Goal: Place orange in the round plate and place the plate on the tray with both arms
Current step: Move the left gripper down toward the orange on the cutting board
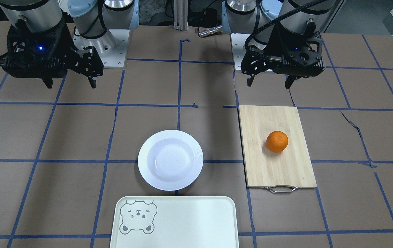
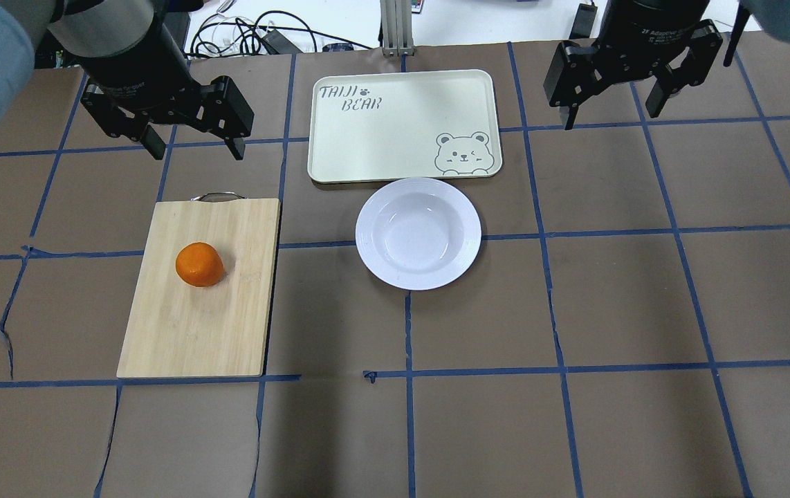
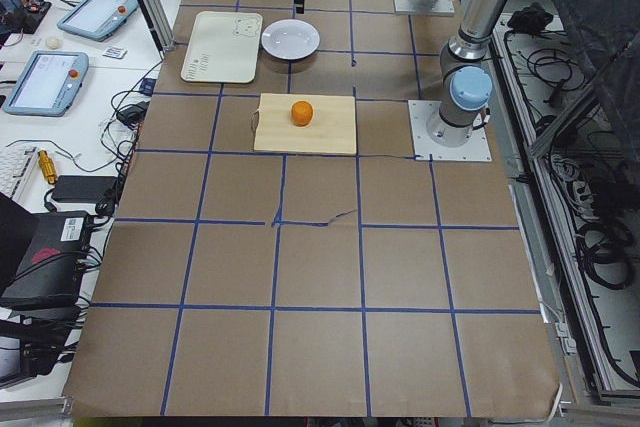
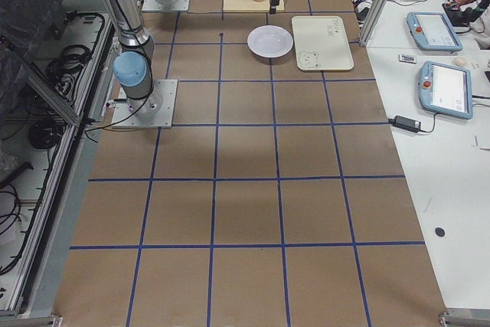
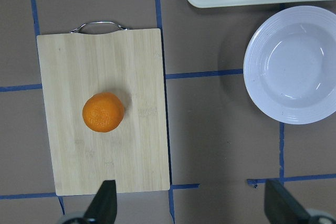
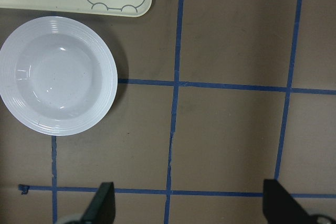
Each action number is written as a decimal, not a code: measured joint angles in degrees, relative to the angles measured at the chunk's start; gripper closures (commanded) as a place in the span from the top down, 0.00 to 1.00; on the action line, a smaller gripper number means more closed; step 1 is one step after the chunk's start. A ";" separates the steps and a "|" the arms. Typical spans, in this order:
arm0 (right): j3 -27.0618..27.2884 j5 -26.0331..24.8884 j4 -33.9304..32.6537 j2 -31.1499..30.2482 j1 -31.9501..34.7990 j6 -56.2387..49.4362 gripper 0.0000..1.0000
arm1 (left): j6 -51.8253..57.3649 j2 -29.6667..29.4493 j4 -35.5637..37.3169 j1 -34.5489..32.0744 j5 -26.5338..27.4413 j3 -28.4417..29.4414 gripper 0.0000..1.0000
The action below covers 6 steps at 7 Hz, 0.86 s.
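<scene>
Robotics laboratory. Under the left gripper [image 2: 194, 149] and the right gripper [image 2: 611, 116] spreads a table [image 2: 575, 429] papered in brown and gridded with blue tape [image 2: 409, 415]. Behind the grippers, each arm rises from a bolted metal base plate [image 3: 475, 147], and cable bundles [image 3: 590, 247] run along the frame behind the plates. Ahead of the grippers, past the table's far edge, stand an aluminium post [image 2: 389, 28], loose cables [image 2: 243, 38] and a white bench [image 4: 444, 189] carrying screened teach pendants [image 4: 448, 89].
</scene>
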 measured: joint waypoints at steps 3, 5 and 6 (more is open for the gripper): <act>1.36 2.88 -5.72 0.08 -0.14 0.09 1.00 | 0.22 0.13 0.00 -0.02 0.20 -0.02 1.00; 2.03 3.15 -6.85 -0.02 -0.22 0.01 1.00 | 0.26 0.16 0.00 0.14 0.33 0.08 1.00; 2.10 3.17 -6.87 -0.04 -0.21 -0.01 1.00 | 0.26 0.16 0.00 0.25 0.40 0.07 1.00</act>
